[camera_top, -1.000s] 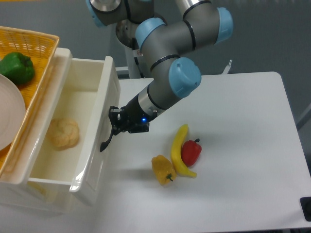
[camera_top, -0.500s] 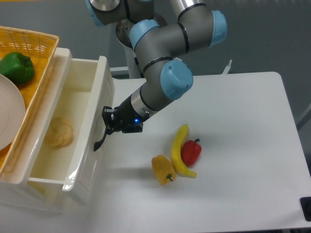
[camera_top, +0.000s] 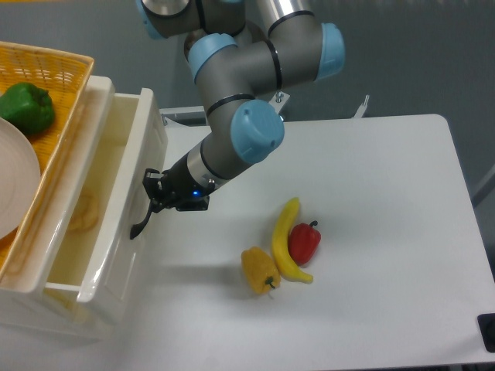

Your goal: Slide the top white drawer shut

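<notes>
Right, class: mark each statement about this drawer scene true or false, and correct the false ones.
1. The top white drawer is fully closed. False: it is partly open.
2. The tool is at the drawer's black handle. True.
3. The banana lies between a yellow pepper and a red pepper. True.
4. The green pepper lies on the table. False: it sits in the yellow wicker basket.

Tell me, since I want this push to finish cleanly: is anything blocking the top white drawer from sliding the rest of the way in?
Nothing visible blocks it. The gripper is right at the black handle of the top white drawer, with nothing between them. The bread roll lies inside the tub, below its rim. The cabinet's interior is hidden.
</notes>
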`<state>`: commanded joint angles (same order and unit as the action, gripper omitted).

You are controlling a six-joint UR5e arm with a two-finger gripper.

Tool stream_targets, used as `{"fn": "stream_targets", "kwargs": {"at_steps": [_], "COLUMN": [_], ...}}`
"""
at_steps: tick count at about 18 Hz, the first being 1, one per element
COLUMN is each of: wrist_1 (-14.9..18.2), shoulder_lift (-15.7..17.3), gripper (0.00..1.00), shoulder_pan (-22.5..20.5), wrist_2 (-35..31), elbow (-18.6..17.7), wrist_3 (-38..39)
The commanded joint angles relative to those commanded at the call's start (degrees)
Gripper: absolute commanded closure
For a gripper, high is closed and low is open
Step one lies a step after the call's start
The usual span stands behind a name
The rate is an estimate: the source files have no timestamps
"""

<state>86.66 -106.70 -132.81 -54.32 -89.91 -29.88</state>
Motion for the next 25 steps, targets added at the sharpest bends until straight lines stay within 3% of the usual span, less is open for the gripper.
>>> {"fn": "stream_targets", "kwargs": {"at_steps": [9, 19, 21, 25], "wrist_1": [-2.37, -2.46, -2.55, -3.33], "shoulder_lift": [-0.79, -0.70, -0.88, -1.05], "gripper": [1.00, 1.00, 0.84, 0.66], "shoulder_pan": [2.64, 4.58, 4.66, 3.70], "wrist_2": [0.00, 0.00, 0.00, -0.61], "elbow": [-0.26, -0.17, -0.17, 0.26], "wrist_3": [1.84, 1.94, 1.76, 1.41]}}
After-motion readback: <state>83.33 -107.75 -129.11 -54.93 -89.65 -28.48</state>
